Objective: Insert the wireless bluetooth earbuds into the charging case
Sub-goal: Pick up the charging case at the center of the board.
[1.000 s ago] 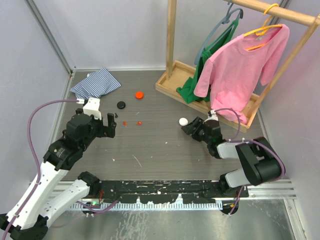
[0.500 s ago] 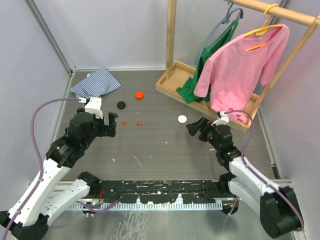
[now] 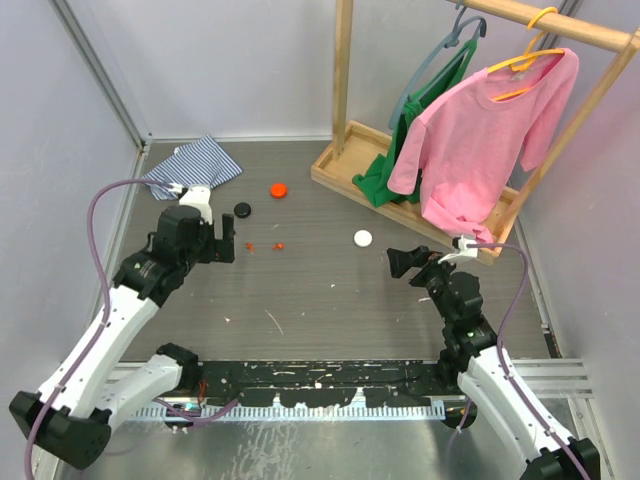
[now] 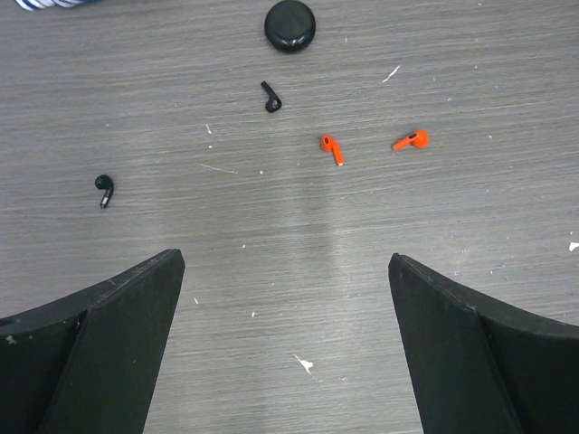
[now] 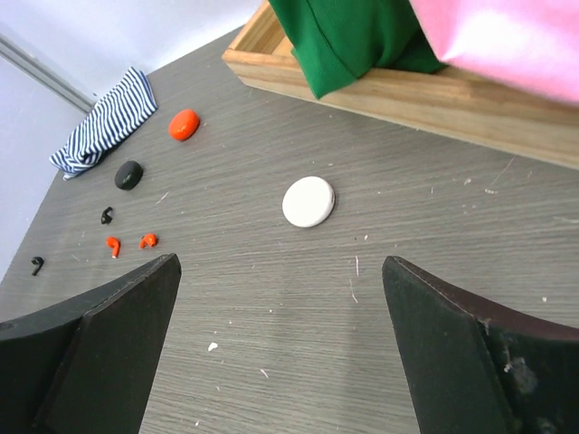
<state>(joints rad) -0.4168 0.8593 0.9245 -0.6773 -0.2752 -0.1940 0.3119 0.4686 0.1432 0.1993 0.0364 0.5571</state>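
Observation:
Two orange earbuds (image 4: pixel 331 147) (image 4: pixel 412 139) and two black earbuds (image 4: pixel 270 98) (image 4: pixel 105 188) lie loose on the table just ahead of my open left gripper (image 4: pixel 285 262), which holds nothing. A round black charging case (image 4: pixel 290 24) sits beyond them. A round white charging case (image 5: pixel 308 201) lies closed on the table ahead of my right gripper (image 5: pixel 280 267), which is open, empty and apart from it. From above, the left gripper (image 3: pixel 228 243) is close to the orange earbuds (image 3: pixel 250 245). The right gripper (image 3: pixel 400 262) is right of the white case (image 3: pixel 362 237).
A round orange case (image 3: pixel 278 188) lies farther back, and a striped cloth (image 3: pixel 190 167) is in the back left corner. A wooden clothes rack (image 3: pixel 345 170) with a pink shirt (image 3: pixel 475 140) and a green garment (image 3: pixel 385 170) stands at the right. Walls close in both sides.
My right gripper has opened, let go of the white case and drawn back to the right. The white case stays on the table. My left gripper has edged farther from the bases.

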